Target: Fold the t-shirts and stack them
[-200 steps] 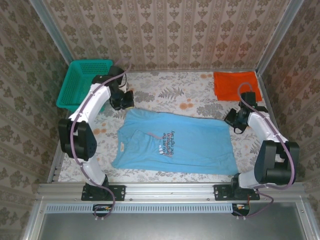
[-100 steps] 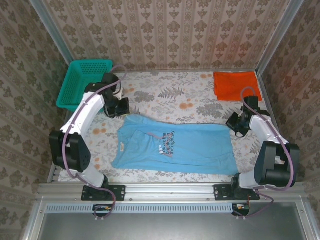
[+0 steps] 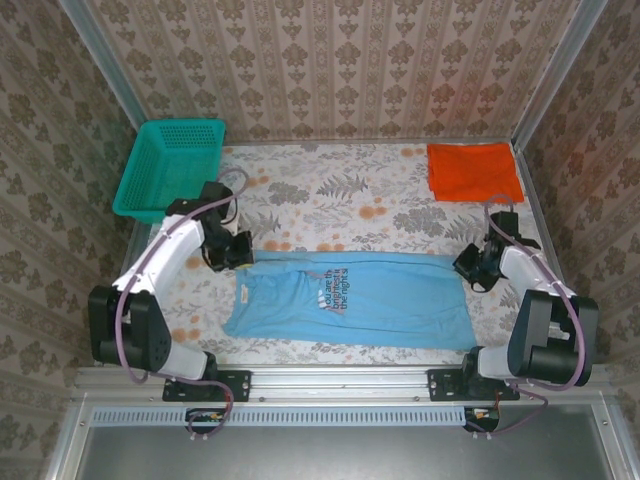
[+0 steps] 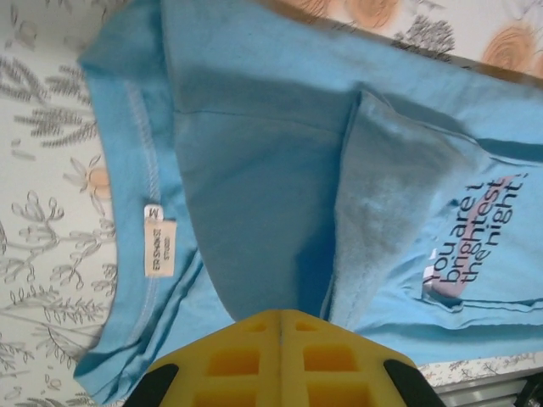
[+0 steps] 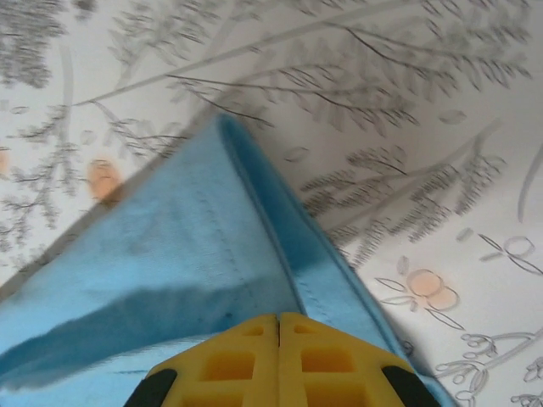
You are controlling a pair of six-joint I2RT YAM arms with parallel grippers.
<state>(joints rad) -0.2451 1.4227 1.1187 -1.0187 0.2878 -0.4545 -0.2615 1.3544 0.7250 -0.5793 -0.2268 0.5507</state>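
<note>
The light blue t-shirt [image 3: 350, 300] lies across the near half of the table, its far long edge lifted and drawn toward the front. My left gripper [image 3: 238, 252] is shut on the shirt's far left edge near the collar; the blue cloth [image 4: 254, 212] hangs from its yellow fingers [image 4: 254, 356]. My right gripper [image 3: 470, 268] is shut on the far right corner, where the hem [image 5: 254, 246] runs out of its yellow fingers [image 5: 246, 365]. The orange-red t-shirt [image 3: 473, 170] lies folded at the back right corner.
A teal mesh basket [image 3: 168, 165] stands at the back left, just beyond the left arm. The floral tablecloth [image 3: 340, 195] covers the table between the wallpapered side walls. A metal rail [image 3: 340, 380] runs along the near edge.
Both grippers have moved toward the near edge, pulling the shirt's far edge with them. The blue shirt looks narrower front to back, and its chest print is now partly covered by the fold.
</note>
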